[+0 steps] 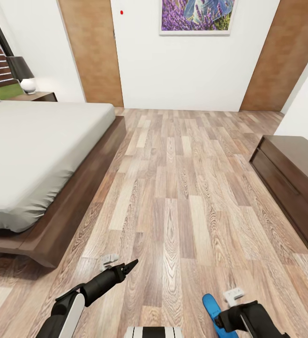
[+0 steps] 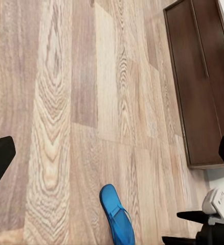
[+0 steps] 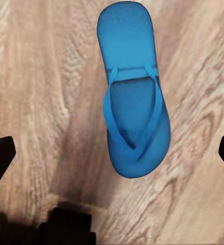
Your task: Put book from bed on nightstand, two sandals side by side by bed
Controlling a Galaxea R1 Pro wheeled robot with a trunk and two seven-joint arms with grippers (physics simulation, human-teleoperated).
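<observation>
The right end effector [image 3: 112, 153] is hanging released, fingers spread wide, just above a blue flat sandal [image 3: 133, 87] lying strap-up on the wood-plank floor [image 1: 182, 188]. The left end effector [image 1: 131, 266] is pointing over bare planks; whether it is clenched I cannot tell. The grey-mattressed bed [image 1: 36, 150] is standing to the left, a dark low cabinet [image 1: 294, 173] to the right.

A framed lavender picture [image 1: 196, 16] hangs on the far white wall [image 1: 182, 70] between two tall brown panels [image 1: 92, 49]. A dark-shaded lamp [image 1: 21, 72] stands at the left. A low dark cabinet [image 1: 296, 183] lines the right wall.
</observation>
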